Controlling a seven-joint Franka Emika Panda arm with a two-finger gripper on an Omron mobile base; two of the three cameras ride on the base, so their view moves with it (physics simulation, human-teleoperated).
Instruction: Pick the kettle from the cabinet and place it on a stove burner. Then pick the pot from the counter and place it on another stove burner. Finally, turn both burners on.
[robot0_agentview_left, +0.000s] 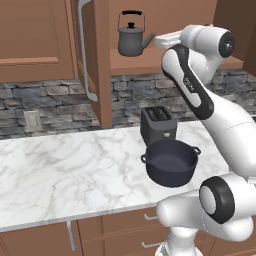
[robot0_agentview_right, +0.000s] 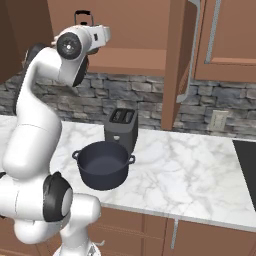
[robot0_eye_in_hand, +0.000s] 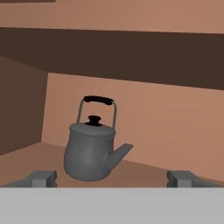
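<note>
Spread wide and holding nothing, the gripper (robot0_eye_in_hand: 111, 178) faces into the cabinet (robot0_agentview_left: 102, 70), level with the shelf. Straight ahead, slightly left of centre and still apart, the kettle (robot0_eye_in_hand: 91, 148) stands upright, spout toward the right finger.

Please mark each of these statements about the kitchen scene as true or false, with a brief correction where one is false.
1. The small dark grey metal kettle stands on the brown wooden cabinet shelf. True.
2. The gripper is shut on the kettle's handle. False: it is open and short of the kettle.
3. The wide dark blue-black pot sits on the white marble counter. True.
4. The pot holds a lid. False: it is open and lidless.
5. The boxy black toaster stands in front of the pot. False: it stands behind it.
</note>
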